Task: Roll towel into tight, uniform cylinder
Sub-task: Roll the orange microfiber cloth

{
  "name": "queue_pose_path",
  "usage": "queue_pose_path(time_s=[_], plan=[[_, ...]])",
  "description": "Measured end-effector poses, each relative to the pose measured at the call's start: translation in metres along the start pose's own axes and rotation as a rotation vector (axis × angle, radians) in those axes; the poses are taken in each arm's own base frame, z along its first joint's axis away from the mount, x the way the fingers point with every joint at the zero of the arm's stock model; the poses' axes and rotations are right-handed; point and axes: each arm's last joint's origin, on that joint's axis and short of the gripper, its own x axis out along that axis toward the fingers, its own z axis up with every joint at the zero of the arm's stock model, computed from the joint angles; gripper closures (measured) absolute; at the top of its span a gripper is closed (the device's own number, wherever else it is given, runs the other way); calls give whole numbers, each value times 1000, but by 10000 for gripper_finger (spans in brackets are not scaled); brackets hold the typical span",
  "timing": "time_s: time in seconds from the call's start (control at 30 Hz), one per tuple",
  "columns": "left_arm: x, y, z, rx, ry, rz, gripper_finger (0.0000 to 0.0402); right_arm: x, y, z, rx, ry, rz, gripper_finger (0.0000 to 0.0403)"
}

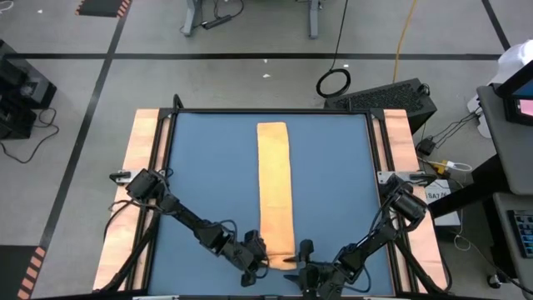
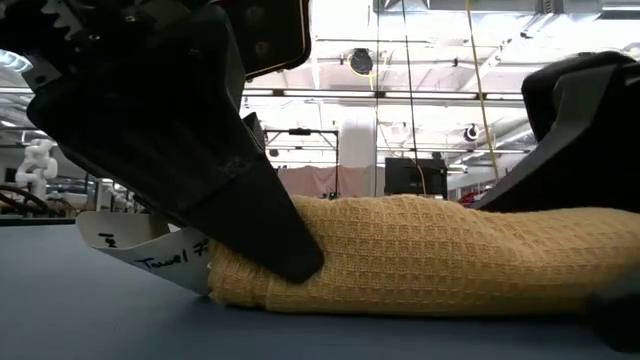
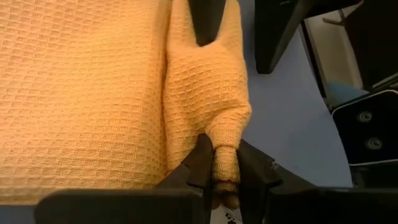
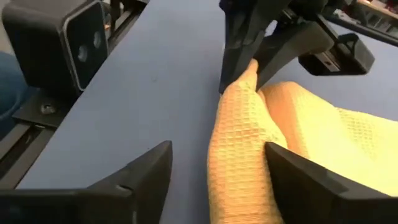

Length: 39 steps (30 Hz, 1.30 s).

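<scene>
Pinching the towel's [image 3: 205, 81] rolled end, the left pincer [image 3: 224, 171] sat closed on it. The right pincer [image 4: 217, 180] stood spread, one finger beside the roll.

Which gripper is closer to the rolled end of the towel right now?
Left. The left gripper is pinched on the towel's rolled end, while the right gripper stands open around the same end, not clamped.

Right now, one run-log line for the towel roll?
towel: long strip, near end folded up, roll just begun | left gripper: jaws shut on near-end fold | right gripper: jaws open astride same end
</scene>
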Motion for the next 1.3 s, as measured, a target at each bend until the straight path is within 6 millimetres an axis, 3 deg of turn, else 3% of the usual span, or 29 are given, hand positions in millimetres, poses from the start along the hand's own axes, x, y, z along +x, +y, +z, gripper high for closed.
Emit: queue_pose_path(time_s=[0.33, 0.57, 0.73, 0.87, 1.0, 1.3], plan=[[-1, -3, -3, 46, -45, 60, 339, 4, -7, -8, 155, 63, -59, 251], [-4, -13, -9, 103, -70, 87, 244, 6, -9, -7, 231, 58, -63, 314], [-25, -27, -7, 186, -93, 128, 176, 9, -12, -5, 368, 62, -51, 355], [-49, -48, -1, 294, -217, 204, 150, 14, -17, -2, 449, 78, -17, 364], [-57, -64, -10, 443, -287, 267, 146, 19, -23, 2, 546, 86, 6, 363], [-28, -63, -42, 593, -257, 331, 146, 29, -36, 12, 683, 122, 96, 363]])
